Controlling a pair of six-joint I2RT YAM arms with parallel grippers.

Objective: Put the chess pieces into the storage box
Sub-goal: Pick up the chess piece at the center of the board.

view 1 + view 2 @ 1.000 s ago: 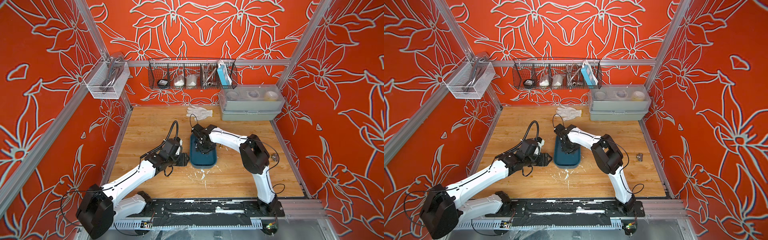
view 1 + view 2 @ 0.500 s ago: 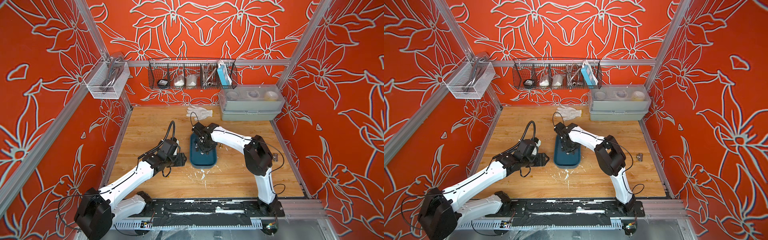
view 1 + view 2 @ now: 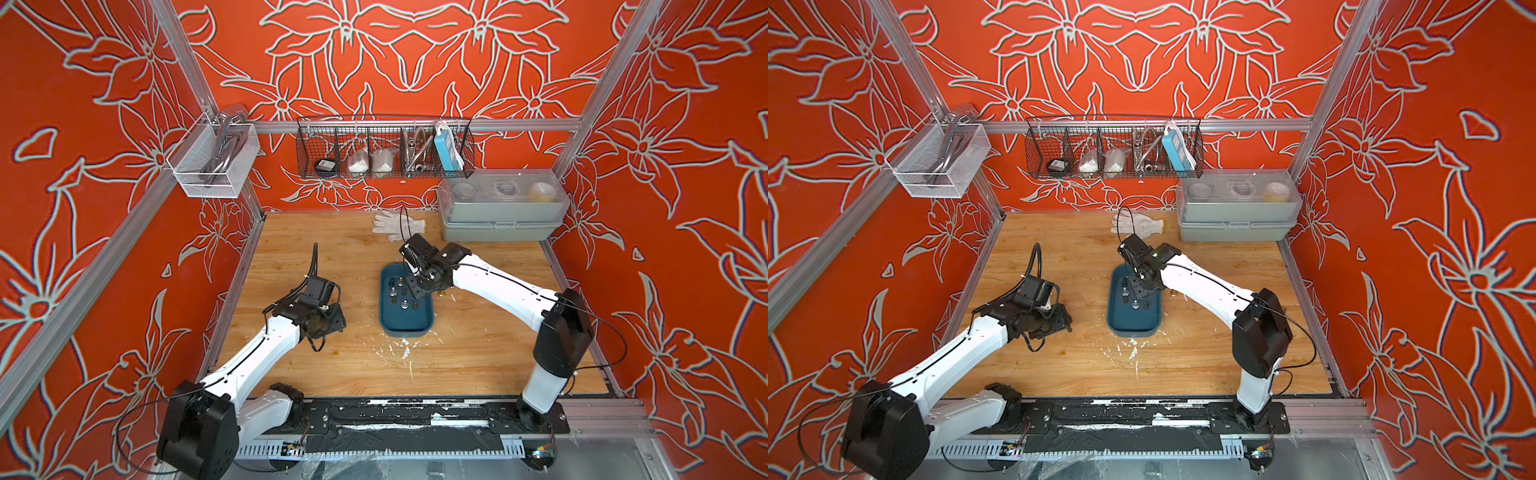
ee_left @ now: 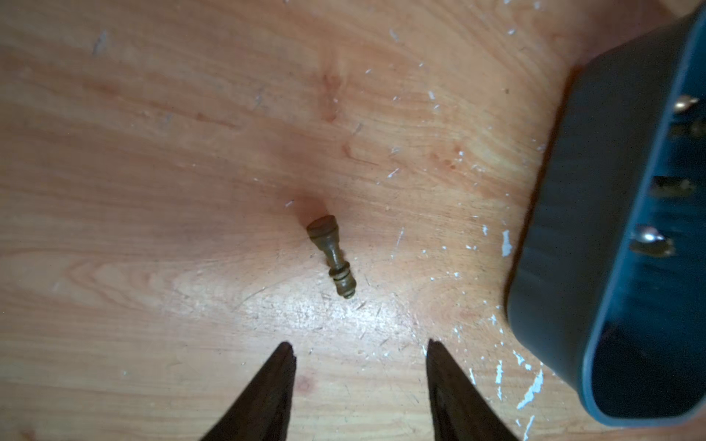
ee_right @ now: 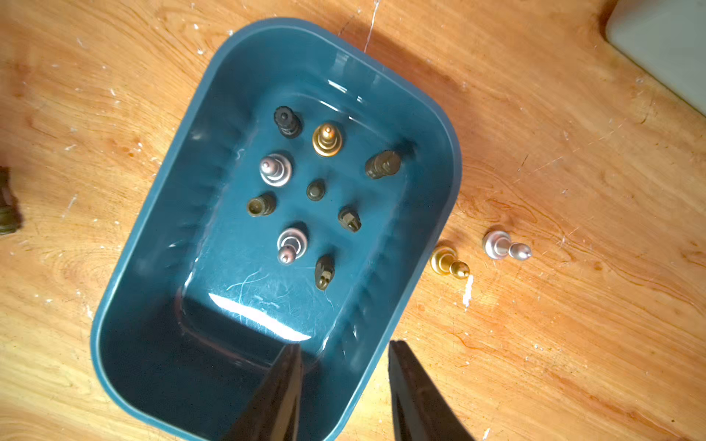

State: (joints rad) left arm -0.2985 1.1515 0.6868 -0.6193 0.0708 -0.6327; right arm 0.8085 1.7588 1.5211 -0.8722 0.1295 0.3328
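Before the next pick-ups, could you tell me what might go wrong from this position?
1. The olive piece lies on its side on the table ahead of the open left gripper; being round, it may roll or squirt out as the jaws close.
2. The gold piece and silver piece stand upright close beside the storage box wall; the right gripper, open above the box, could topple them or nudge the box when reaching.
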